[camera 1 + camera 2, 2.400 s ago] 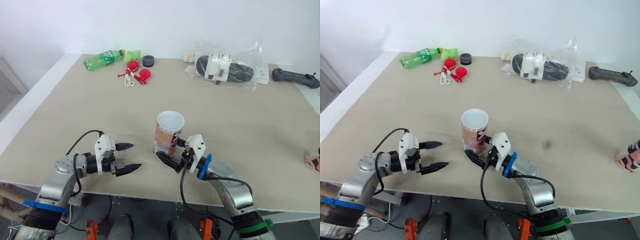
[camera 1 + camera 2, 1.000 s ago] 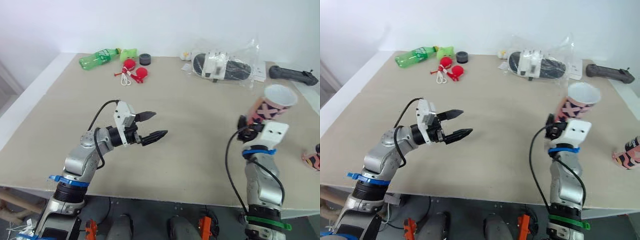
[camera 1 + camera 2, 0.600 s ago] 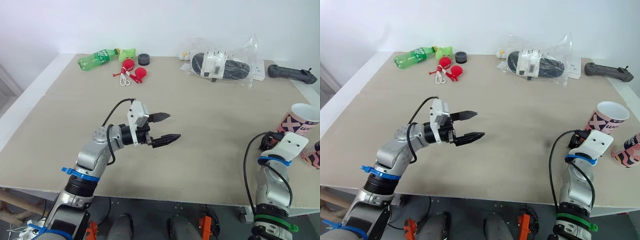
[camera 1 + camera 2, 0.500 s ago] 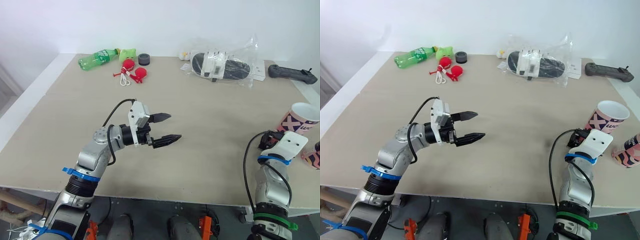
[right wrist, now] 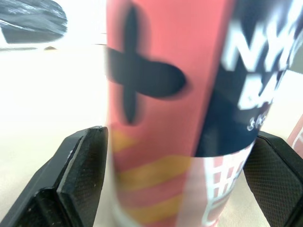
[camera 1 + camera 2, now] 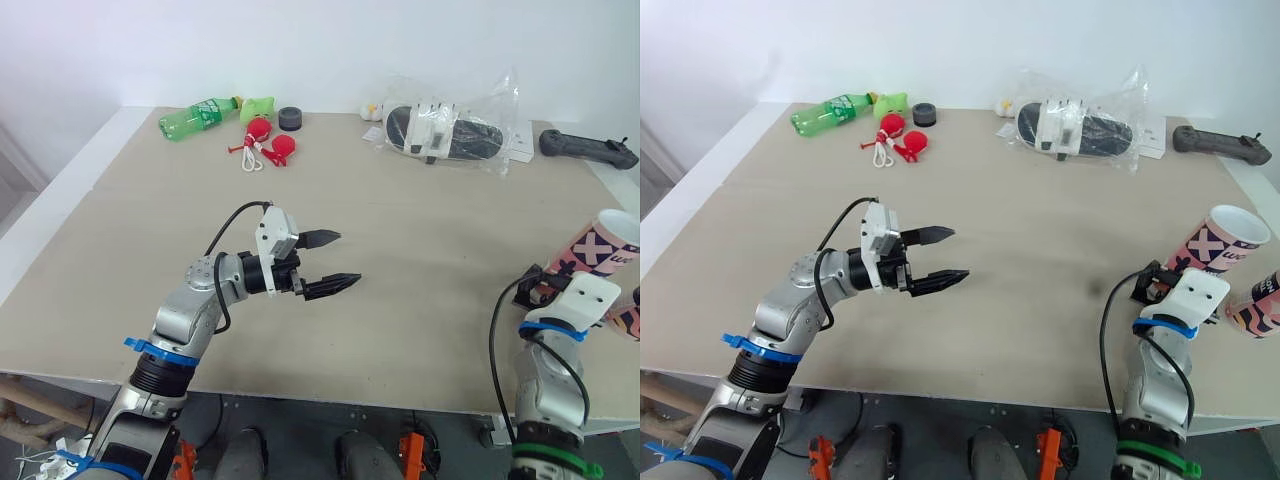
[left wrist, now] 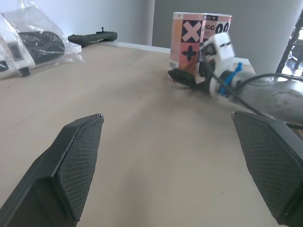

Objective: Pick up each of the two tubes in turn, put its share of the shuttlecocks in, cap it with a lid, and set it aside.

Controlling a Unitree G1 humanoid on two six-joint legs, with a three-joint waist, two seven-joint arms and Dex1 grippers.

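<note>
The beige table [image 6: 400, 210] bears a green bottle [image 6: 197, 117], plastic bag [image 6: 448, 132] and controller [image 6: 587, 150].

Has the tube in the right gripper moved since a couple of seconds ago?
Yes. The tube, held by the right gripper, has gone from the front middle of the table to its right edge, nearly in line with the black controller.

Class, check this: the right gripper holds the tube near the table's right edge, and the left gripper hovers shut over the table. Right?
Not quite: the left gripper hovers open, as the left eye view shows; the right gripper does hold the tube.
</note>
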